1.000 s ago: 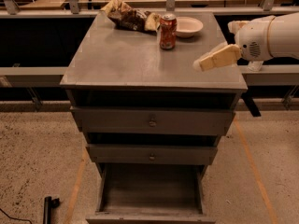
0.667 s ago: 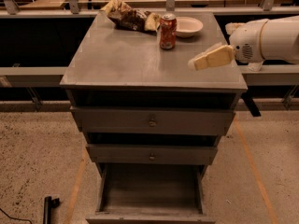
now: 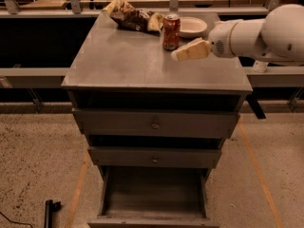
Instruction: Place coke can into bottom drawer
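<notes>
The coke can (image 3: 171,31) stands upright toward the far edge of the desk (image 3: 128,61), between a crumpled snack bag (image 3: 130,17) on its left and a white bowl (image 3: 192,26) on its right. The pincer (image 3: 178,55) comes in from the right on a white arm (image 3: 261,32) and hangs over the desk top. Its pale tip points left, well above the desk on the can's near-right side, and the can is not in its grip. The pincer is wide open. Down below, the bottom drawer (image 3: 152,194) is pulled out toward me, showing its plain grey floor.
</notes>
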Tool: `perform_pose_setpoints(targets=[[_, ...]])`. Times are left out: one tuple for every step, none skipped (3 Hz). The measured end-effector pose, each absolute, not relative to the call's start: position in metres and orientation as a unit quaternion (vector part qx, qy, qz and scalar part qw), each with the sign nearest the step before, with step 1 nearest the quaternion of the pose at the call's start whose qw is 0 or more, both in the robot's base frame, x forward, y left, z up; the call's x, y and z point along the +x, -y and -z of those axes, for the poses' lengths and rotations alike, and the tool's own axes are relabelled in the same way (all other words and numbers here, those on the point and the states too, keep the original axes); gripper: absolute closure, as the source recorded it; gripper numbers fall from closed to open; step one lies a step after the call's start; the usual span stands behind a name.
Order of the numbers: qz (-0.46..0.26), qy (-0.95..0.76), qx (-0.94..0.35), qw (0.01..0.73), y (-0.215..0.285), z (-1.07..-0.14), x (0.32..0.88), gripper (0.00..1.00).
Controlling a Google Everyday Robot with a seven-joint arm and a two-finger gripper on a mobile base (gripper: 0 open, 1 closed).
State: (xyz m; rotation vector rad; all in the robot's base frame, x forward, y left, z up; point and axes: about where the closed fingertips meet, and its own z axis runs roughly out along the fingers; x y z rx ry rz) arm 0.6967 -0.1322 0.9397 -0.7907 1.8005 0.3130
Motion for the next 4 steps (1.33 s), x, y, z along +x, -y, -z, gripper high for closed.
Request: perform_pose_setpoints(targets=[[-0.144, -0.772, -0.297, 0.543, 0.12, -0.919, 0.737, 0.0], [-0.153, -0.776, -0.291, 0.538, 0.105, -0.883, 0.782, 0.0], [-0.155, -0.773, -0.29, 0.542, 0.101, -0.886, 0.785, 0.0], [-0.161, -0.756, -0.302, 0.558, 0.085, -0.897, 0.798, 0.0]])
